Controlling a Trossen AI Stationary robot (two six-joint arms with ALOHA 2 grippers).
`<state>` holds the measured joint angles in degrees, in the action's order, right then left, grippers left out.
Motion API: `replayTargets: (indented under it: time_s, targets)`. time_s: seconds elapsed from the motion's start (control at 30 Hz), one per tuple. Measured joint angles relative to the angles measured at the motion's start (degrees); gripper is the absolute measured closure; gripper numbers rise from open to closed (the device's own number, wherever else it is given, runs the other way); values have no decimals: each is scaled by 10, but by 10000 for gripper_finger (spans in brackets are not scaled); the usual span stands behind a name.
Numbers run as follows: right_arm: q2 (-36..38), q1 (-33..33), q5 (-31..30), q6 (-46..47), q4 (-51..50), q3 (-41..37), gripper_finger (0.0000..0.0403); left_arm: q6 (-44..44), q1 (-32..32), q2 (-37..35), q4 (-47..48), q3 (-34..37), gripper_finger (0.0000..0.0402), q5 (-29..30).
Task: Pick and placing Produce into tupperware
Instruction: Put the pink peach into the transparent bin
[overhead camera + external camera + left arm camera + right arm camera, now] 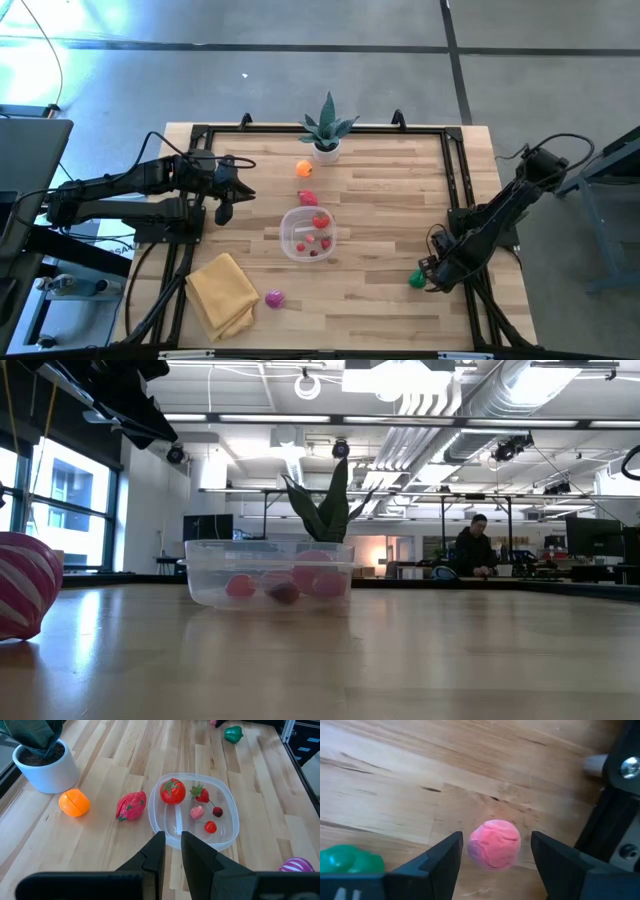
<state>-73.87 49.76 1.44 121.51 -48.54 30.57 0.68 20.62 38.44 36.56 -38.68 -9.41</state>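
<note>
Pink ball (494, 844) sits between spread fingers of right gripper (495, 857), near table's right edge, ready for pinch. Green pepper (417, 279) just beside. Left gripper (172, 851) pressed together, waits left of tupperware (288, 238) mid-table, fruit inside.

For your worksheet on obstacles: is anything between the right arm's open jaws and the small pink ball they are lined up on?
Nothing visible. In the right wrist view the small pink ball lies on bare wood between the right gripper's open jaws. A green toy vegetable sits off to one side, outside the jaws.
</note>
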Motion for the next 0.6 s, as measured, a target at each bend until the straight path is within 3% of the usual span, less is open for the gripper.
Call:
replayTargets:
  time_s: [0.37, 0.6]
  targets:
    - [1, 0, -9, 15, 15, -6, 174, 0, 0, 0, 0, 0, 348, 0]
    - [0, 0, -14, 15, 22, -6, 211, 0, 0, 0, 0, 0, 348, 0]
